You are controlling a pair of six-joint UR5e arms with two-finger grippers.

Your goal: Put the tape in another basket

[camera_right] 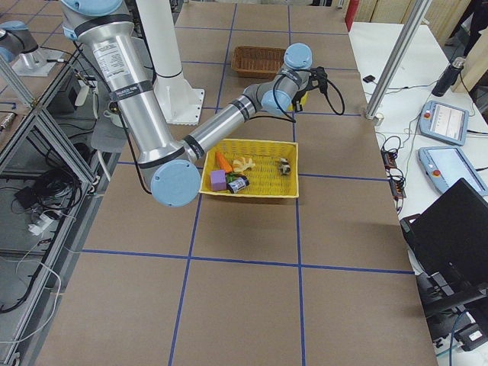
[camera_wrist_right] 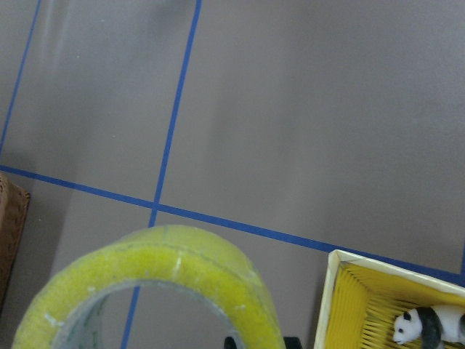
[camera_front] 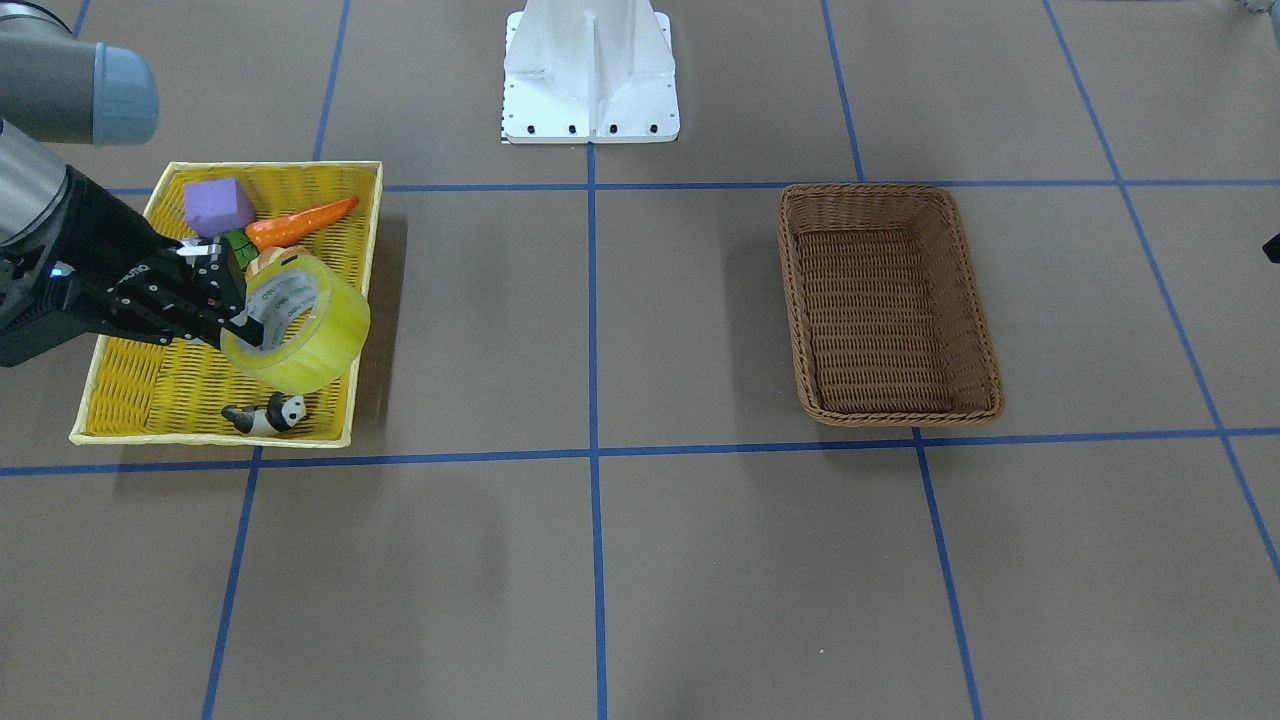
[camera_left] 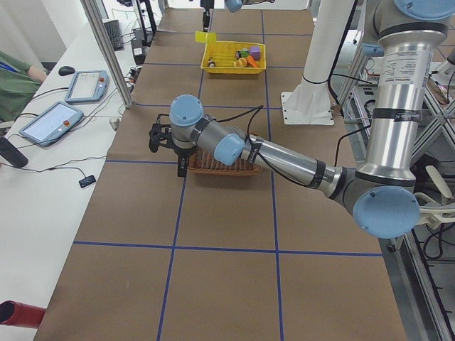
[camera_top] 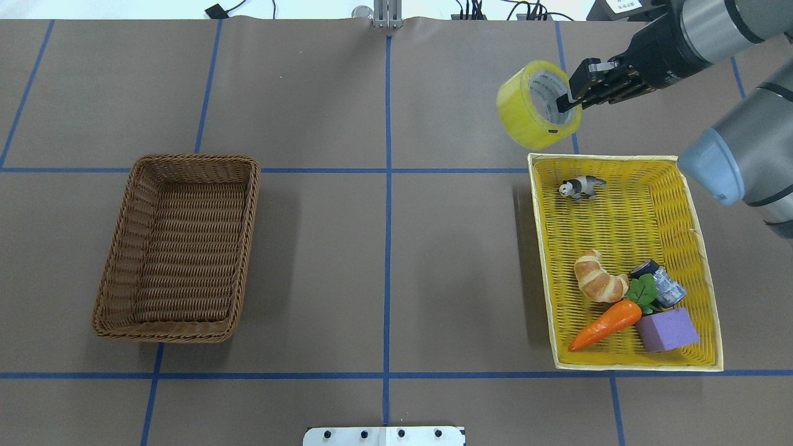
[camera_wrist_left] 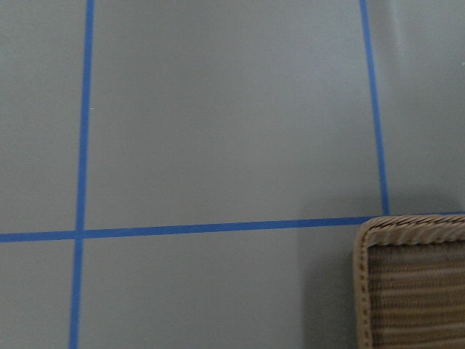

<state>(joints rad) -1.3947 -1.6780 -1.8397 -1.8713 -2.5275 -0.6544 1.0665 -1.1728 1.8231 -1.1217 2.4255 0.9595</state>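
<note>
The tape [camera_top: 526, 114], a wide yellow roll with a grey-white core, hangs in the air from my right gripper [camera_top: 567, 102]. The gripper is shut on the roll's wall, with one finger inside the core. In the front-facing view the tape [camera_front: 315, 345] is above the yellow tray [camera_front: 215, 438], and it fills the bottom of the right wrist view [camera_wrist_right: 160, 283]. The brown wicker basket [camera_top: 195, 158] stands empty on the other side of the table. My left gripper [camera_left: 166, 138] hovers by that basket's far end; I cannot tell whether it is open or shut.
The yellow tray [camera_top: 540, 248] holds a panda figure [camera_top: 581, 186], a croissant [camera_top: 598, 284], a carrot [camera_top: 607, 325], a purple block [camera_top: 666, 329] and a small silvery cylinder [camera_top: 666, 286]. The white robot base [camera_front: 590, 80] stands between the two baskets.
</note>
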